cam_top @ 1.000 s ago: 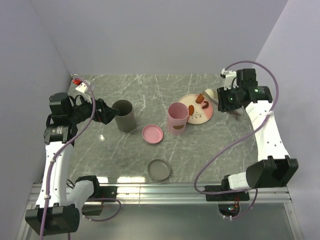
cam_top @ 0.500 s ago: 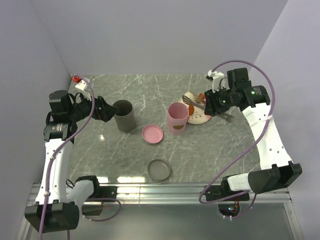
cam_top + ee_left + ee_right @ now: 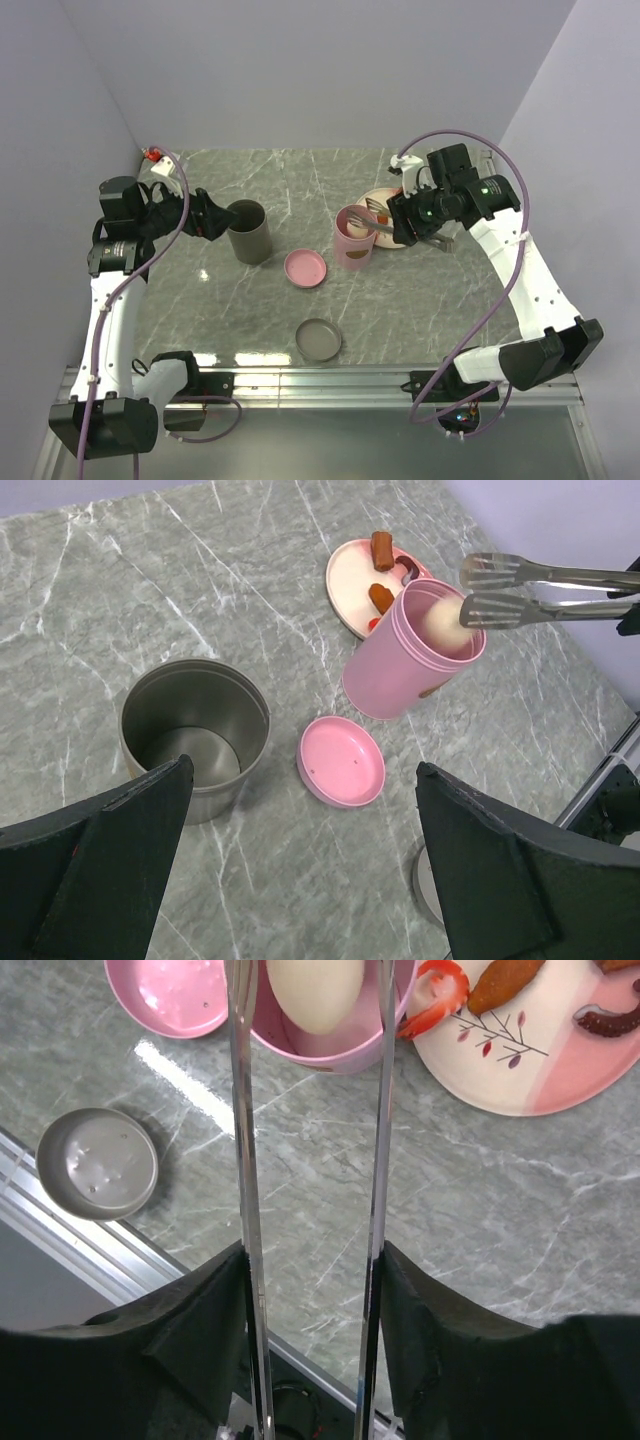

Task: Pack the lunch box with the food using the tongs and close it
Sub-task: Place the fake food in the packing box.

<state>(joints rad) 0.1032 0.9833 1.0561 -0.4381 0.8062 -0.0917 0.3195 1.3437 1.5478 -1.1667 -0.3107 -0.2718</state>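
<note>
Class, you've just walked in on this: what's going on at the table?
The right fingers hold the tongs, tips over the open lunch box. A pale egg-shaped piece sits in its mouth between the tong arms, which seem clear of it. The lid lies beside the box; reddish-brown pieces lie on the plate. The left fingers hover open by a grey canister.
</note>
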